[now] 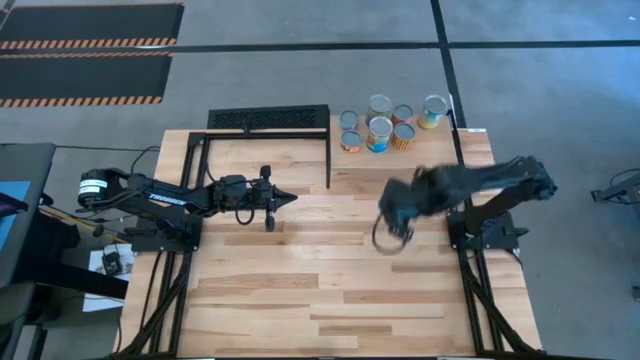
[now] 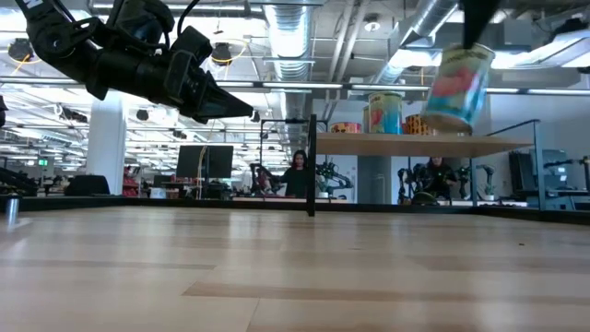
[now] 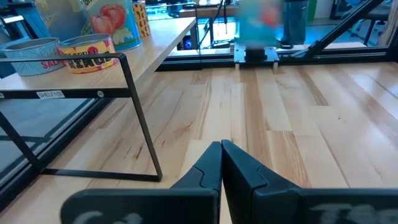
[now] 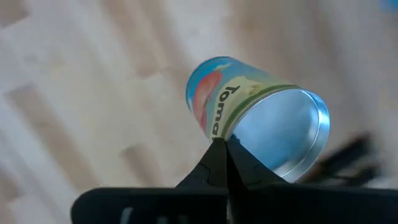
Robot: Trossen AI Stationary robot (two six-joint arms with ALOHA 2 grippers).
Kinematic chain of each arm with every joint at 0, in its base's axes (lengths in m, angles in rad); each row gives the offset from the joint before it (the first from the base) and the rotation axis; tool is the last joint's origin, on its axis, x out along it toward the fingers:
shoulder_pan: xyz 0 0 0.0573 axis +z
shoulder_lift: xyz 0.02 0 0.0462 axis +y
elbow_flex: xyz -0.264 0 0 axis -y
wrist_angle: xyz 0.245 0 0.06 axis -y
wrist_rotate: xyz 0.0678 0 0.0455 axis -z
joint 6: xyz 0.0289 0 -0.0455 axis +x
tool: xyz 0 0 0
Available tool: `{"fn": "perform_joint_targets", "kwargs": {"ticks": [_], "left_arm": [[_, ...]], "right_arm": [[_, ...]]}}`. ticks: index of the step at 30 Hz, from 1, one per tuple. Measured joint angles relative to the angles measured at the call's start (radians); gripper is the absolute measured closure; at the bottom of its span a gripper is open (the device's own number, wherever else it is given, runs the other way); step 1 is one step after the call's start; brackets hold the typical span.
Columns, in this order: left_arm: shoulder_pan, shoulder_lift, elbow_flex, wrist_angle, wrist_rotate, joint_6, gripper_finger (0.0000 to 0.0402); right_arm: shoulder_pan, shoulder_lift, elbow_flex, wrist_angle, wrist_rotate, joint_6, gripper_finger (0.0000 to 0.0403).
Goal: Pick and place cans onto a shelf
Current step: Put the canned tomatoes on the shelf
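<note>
My right gripper [image 1: 392,232] is shut on a can [image 4: 249,118] with a blue label, a red tomato picture and a silver end. In the low view the can [image 2: 456,85] hangs high above the tabletop, in front of the shelf [image 2: 415,145]. Several other cans [image 1: 385,125] stand upright on their bases on the shelf at the table's far edge. They also show in the left wrist view [image 3: 87,53]. My left gripper [image 1: 285,198] is shut and empty, held above the table's left half, and it shows shut in its own wrist view [image 3: 221,158]. My right gripper holds the can at its side wall, right by the rim of the silver end [image 4: 231,138]. The fingers [image 4: 214,162] show pressed together in front of that spot and hide how they grip. In the low view they come from above. The can hangs below them, a little tilted, clear of the table.
A black metal frame [image 1: 265,150] stands on the table's far left part, beside the shelf board. The plank tabletop [image 1: 330,290] stretches bare toward the near edge. A person [image 2: 297,173] sits in the room far behind the table.
</note>
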Motion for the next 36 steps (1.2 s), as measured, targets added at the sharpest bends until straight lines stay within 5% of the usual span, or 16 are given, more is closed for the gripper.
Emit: {"fn": "perform_joint_targets", "kwargs": {"ticks": [5,19,36], "left_arm": [[0.000,0.000,0.000,0.020,0.000,0.000,0.0402],[0.000,0.000,0.001,0.016,0.002,-0.001,0.0401],[0.000,0.000,0.001,0.020,0.003,-0.002,0.0401]], "right_arm": [[-0.180,-0.067,0.111,-0.010,0.045,-0.260,0.0400],[-0.666,-0.192,0.107,-0.011,0.046,-0.761,0.0399],[-0.969,-0.194,0.107,-0.012,-0.017,-1.081,0.0398]]}}
